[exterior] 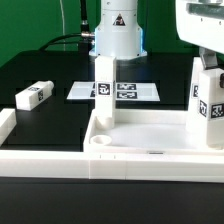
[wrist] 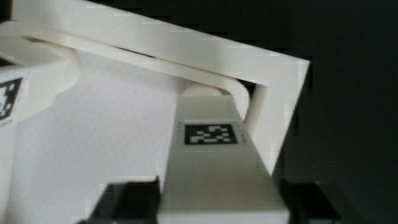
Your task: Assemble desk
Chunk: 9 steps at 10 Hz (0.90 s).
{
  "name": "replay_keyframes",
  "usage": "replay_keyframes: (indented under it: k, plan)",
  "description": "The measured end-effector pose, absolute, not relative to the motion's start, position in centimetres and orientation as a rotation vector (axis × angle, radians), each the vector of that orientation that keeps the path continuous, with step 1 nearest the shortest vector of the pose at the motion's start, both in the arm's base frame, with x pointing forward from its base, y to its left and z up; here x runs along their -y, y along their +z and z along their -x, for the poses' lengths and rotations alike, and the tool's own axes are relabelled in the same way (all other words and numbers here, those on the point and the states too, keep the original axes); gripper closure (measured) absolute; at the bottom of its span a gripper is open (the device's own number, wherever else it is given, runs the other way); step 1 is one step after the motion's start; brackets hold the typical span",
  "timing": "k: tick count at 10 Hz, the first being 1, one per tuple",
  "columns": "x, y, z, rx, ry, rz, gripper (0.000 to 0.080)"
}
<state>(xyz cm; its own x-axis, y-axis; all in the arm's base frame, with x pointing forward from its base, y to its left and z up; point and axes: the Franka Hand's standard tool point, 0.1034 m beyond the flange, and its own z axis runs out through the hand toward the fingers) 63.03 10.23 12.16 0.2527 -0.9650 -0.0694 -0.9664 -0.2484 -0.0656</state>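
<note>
The white tray-like desk top (exterior: 150,132) lies near the front of the table. One tagged leg (exterior: 104,88) stands upright at its far corner on the exterior view's left. My gripper (exterior: 207,66) hangs over the near corner on the exterior view's right, shut on a second white leg (exterior: 208,104) held upright with its lower end at the tray. In the wrist view this leg (wrist: 221,150) runs from between my dark fingers (wrist: 125,205) down into the tray's corner wall (wrist: 267,70), its tag facing the camera. The contact point is hidden.
A loose tagged leg (exterior: 33,95) lies on the black table at the exterior view's left. The marker board (exterior: 135,91) lies behind the tray, in front of the robot base (exterior: 117,35). A white border rail (exterior: 40,160) runs along the front and left.
</note>
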Motion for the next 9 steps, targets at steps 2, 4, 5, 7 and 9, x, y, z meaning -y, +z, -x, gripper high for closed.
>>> replay_keyframes:
  k: [2, 4, 5, 7, 9]
  plan:
    - [-10.16, 12.12, -63.03, -1.752, 0.020, 2.495, 0.0292]
    - [-10.04, 12.13, -63.08, -1.541, 0.007, 2.629, 0.0159]
    - [-10.09, 12.14, -63.10, -1.411, -0.002, 2.700, 0.0159]
    - [-10.41, 12.10, -63.03, -1.216, -0.013, 2.798, 0.0151]
    - [-10.61, 12.15, -63.00, -0.987, -0.037, 2.917, 0.0151]
